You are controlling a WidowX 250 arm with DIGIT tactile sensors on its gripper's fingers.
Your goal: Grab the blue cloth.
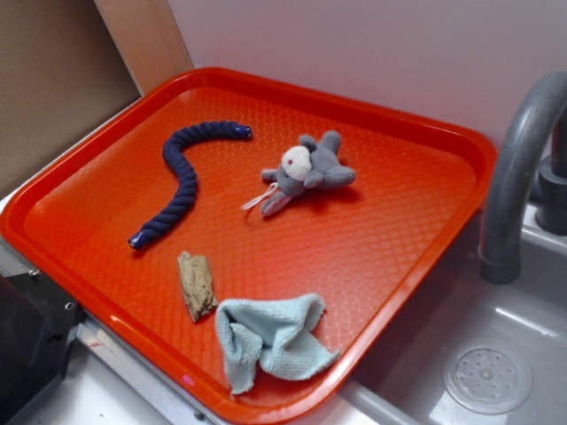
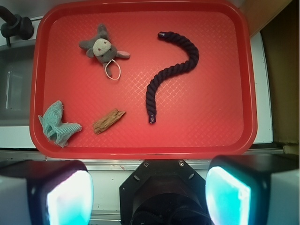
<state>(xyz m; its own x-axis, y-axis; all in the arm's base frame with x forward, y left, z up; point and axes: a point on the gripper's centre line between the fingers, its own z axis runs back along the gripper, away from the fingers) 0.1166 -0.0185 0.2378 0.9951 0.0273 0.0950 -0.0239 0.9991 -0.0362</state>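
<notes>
The blue cloth (image 1: 270,338) (image 2: 57,124) lies crumpled on the red tray (image 1: 399,221) (image 2: 140,143), by the tray's near rim in the exterior view and at its lower left in the wrist view. My gripper (image 2: 149,199) hangs high above the counter, short of the tray's edge. Its two pads (image 2: 69,199) stand wide apart with nothing between them. The cloth is well ahead and to the left of the pads. The gripper does not show in the exterior view.
On the tray also lie a dark navy braided rope (image 1: 183,180) (image 2: 172,65), a grey plush mouse (image 1: 307,168) (image 2: 101,47) and a small piece of wood (image 1: 197,285) (image 2: 108,121). A grey faucet (image 1: 514,168) and sink with drain (image 1: 487,376) adjoin the tray.
</notes>
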